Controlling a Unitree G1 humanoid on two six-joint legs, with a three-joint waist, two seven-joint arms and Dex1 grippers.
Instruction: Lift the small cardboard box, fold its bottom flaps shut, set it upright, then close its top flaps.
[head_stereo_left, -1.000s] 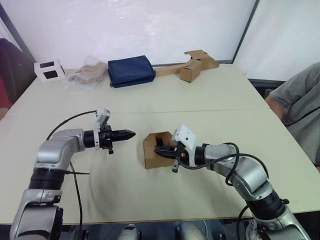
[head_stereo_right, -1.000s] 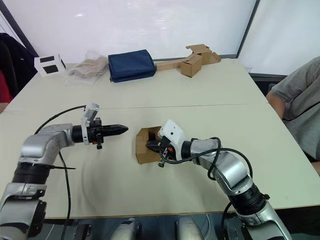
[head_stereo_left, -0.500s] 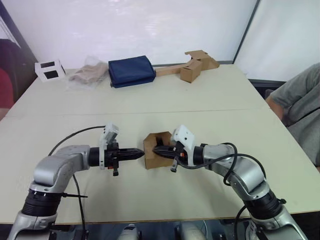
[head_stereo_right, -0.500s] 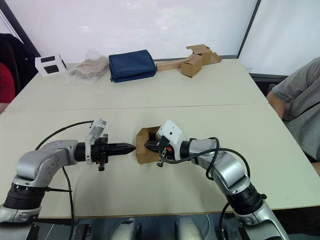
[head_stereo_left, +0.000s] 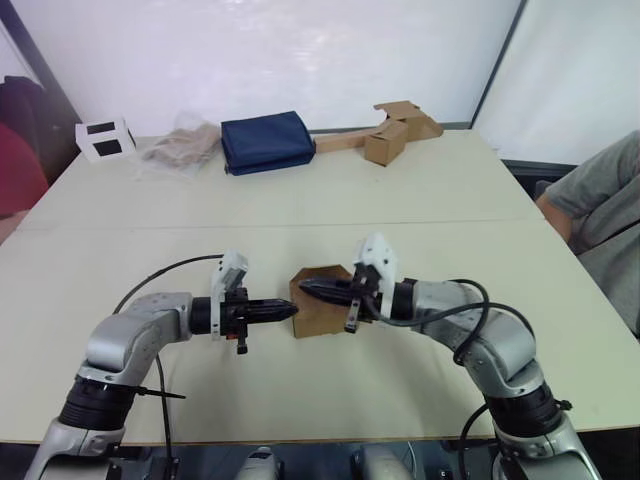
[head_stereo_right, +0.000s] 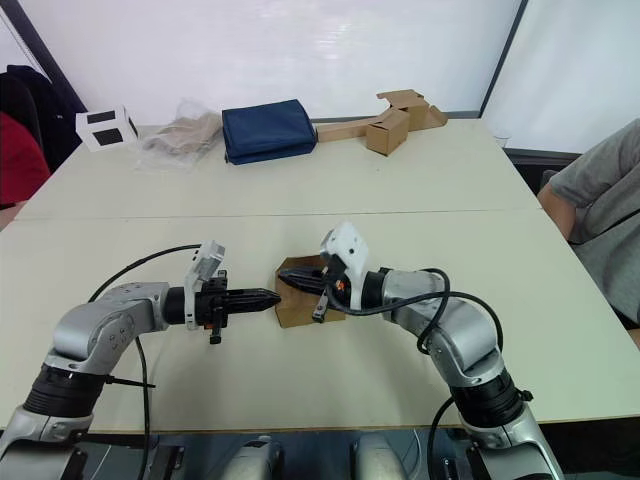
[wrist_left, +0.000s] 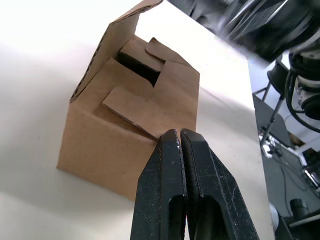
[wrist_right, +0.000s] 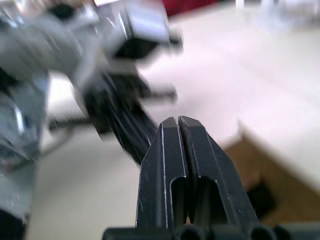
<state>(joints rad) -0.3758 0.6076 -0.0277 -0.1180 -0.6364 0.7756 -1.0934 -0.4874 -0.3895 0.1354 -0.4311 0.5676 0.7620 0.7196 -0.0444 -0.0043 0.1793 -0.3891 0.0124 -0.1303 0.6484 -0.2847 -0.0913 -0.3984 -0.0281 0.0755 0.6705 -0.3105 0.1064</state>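
Observation:
The small cardboard box (head_stereo_left: 322, 318) sits on the table near the front middle, between my two grippers. My left gripper (head_stereo_left: 291, 311) is shut, its tip at the box's left face. In the left wrist view the box (wrist_left: 115, 135) shows an end with partly folded flaps (wrist_left: 150, 97) and a dark gap between them, right in front of the shut fingers (wrist_left: 170, 150). My right gripper (head_stereo_left: 304, 288) is also shut and empty, reaching from the right over the box's upper edge. The right wrist view shows its closed fingers (wrist_right: 165, 150) above the box (wrist_right: 260, 170).
At the back of the table (head_stereo_left: 420, 200) lie a navy blue bag (head_stereo_left: 264, 142), a crumpled clear plastic bag (head_stereo_left: 180, 150), a small white box (head_stereo_left: 105, 140) and another brown box on a long cardboard strip (head_stereo_left: 385, 140). A person (head_stereo_left: 600, 200) sits at the right edge.
My left gripper swung right and came up against the box's left side. My right gripper pulled out of the box's opening and now lies over its upper edge. The box's open face has not turned.

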